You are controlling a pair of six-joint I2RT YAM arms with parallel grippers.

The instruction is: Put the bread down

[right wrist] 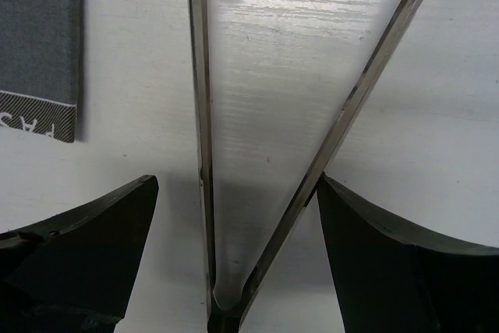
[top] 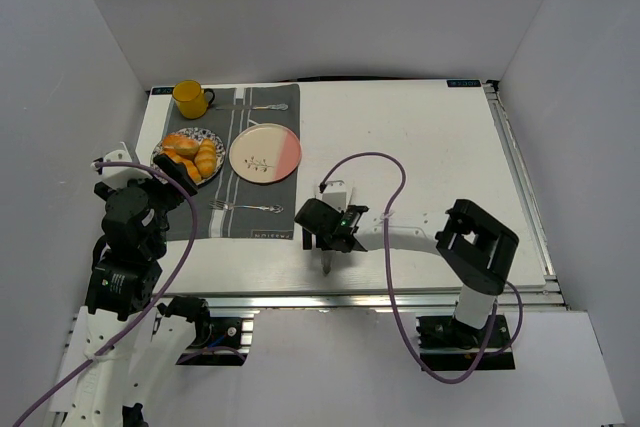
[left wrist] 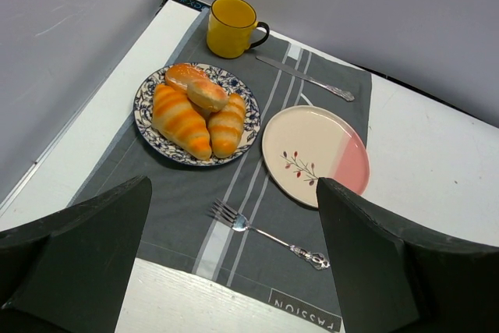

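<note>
Top view: open white table (top: 420, 147) runs right of the grey placemat (top: 285, 97) to the walls. The left arm is folded at the near-left corner, the right arm low along the near edge.

Left wrist: left gripper (left wrist: 232, 185), spread wide and empty, faces the patterned plate (left wrist: 144, 107), where the bread (left wrist: 207, 93) rests atop the oval rolls (left wrist: 183, 118).

Right wrist: right gripper (right wrist: 234, 181) spread wide over the table, metal tongs (right wrist: 201, 115) between its fingers; whether they touch cannot be told.

Placemat (top: 285, 97): upper left of the top view. On it: mug (top: 188, 98) uppermost left, knife (top: 250, 106) to its right. Below the mug, serving plate (top: 214, 134) carries rolls (top: 205, 159) and bread (left wrist: 185, 76). Empty plate (top: 265, 153) adjoins on the right; fork (top: 245, 207) lowest.
</note>
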